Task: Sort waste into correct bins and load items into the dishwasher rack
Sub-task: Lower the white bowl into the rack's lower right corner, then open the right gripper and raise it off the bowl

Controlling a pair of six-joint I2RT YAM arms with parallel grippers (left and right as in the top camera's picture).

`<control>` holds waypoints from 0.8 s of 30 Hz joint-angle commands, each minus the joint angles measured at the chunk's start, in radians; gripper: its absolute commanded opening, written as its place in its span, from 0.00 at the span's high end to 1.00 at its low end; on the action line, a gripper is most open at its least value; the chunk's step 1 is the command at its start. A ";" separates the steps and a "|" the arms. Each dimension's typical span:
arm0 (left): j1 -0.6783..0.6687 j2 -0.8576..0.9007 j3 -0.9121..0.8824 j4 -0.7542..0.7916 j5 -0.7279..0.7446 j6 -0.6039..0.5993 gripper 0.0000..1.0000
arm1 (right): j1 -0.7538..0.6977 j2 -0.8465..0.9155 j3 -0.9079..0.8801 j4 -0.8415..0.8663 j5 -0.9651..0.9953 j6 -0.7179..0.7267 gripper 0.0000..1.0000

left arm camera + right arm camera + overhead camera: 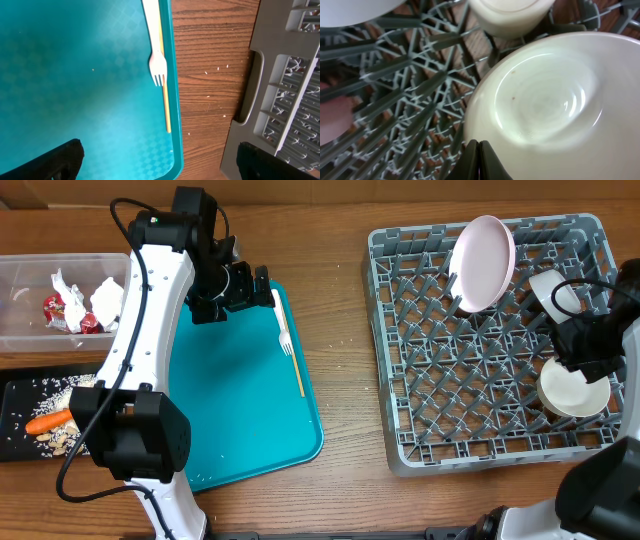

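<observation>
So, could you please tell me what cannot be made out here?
Overhead: right arm hides the fingertips of the right gripper.
Overhead: left arm covers part of the black tray.
Left wrist: fork handle cut off by top edge.
Right wrist: bowl runs past right edge.

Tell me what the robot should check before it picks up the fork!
1. Left gripper open: ok.
2. Fork lying uncovered on the teal tray: ok.
3. Fork alone: not ok, a yellow stick lies close alongside it.
4. Right gripper out of the way: ok, shut, over a white bowl in the dishwasher rack.
5. Room in the rack: ok, bare pegs below the pink plate.
</observation>
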 commanded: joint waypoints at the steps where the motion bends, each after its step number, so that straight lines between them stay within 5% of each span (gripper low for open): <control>1: -0.002 -0.026 0.007 0.001 -0.010 -0.010 0.00 | 0.006 0.029 -0.003 0.002 0.050 0.019 0.96; 24: -0.002 -0.026 0.007 0.008 -0.012 -0.010 0.00 | 0.095 0.050 -0.129 0.105 0.023 0.044 0.96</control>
